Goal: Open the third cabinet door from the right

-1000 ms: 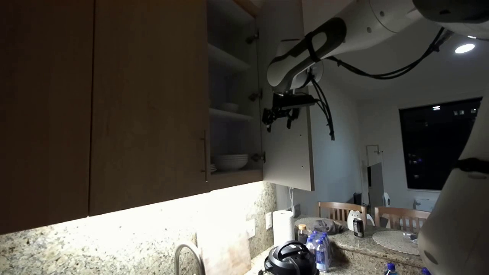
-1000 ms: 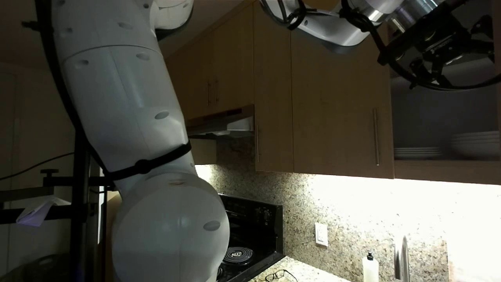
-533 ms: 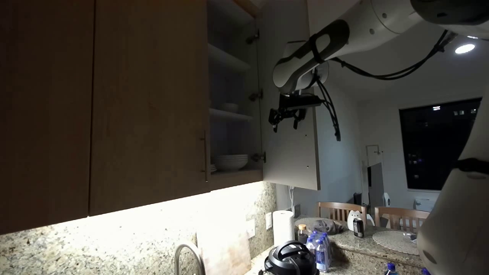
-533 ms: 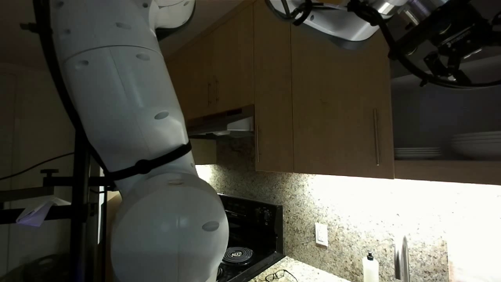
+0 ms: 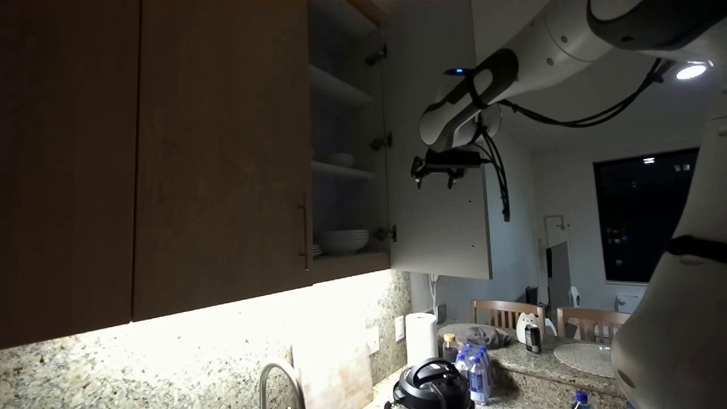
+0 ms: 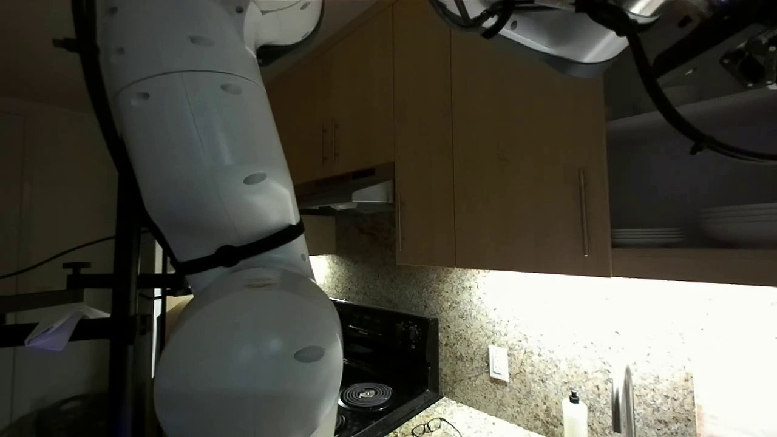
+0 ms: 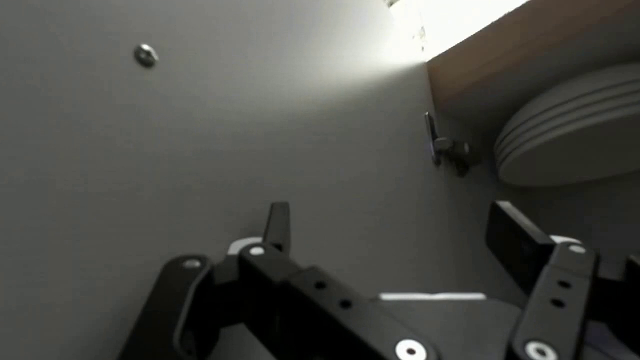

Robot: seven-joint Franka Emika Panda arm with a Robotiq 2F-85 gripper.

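The cabinet door (image 5: 437, 233) stands swung wide open on its right-side hinges in an exterior view. I see its pale grey inner face, which also fills much of the wrist view (image 7: 240, 135). Its tan front and bar handle are hidden. My gripper (image 5: 435, 183) is on the inner side of this door, fingers pointing down. In the wrist view the gripper (image 7: 387, 215) is open, with nothing between its fingers. The left finger (image 7: 278, 227) is close to the inner face; I cannot tell whether it touches. The matching door (image 6: 522, 164), handle at lower right, is shut.
Stacked bowls (image 5: 343, 241) stand on the lowest shelf of the open cabinet, near the right finger in the wrist view. A narrower shut door (image 6: 423, 152) is beside the matching door. A paper towel roll (image 5: 421, 341), black cooker (image 5: 433, 386) and bottles (image 5: 477, 375) stand below.
The open door has swung further out, its free edge moving right in an exterior view. My open gripper has moved right along with it. A blue light on the arm now shows.
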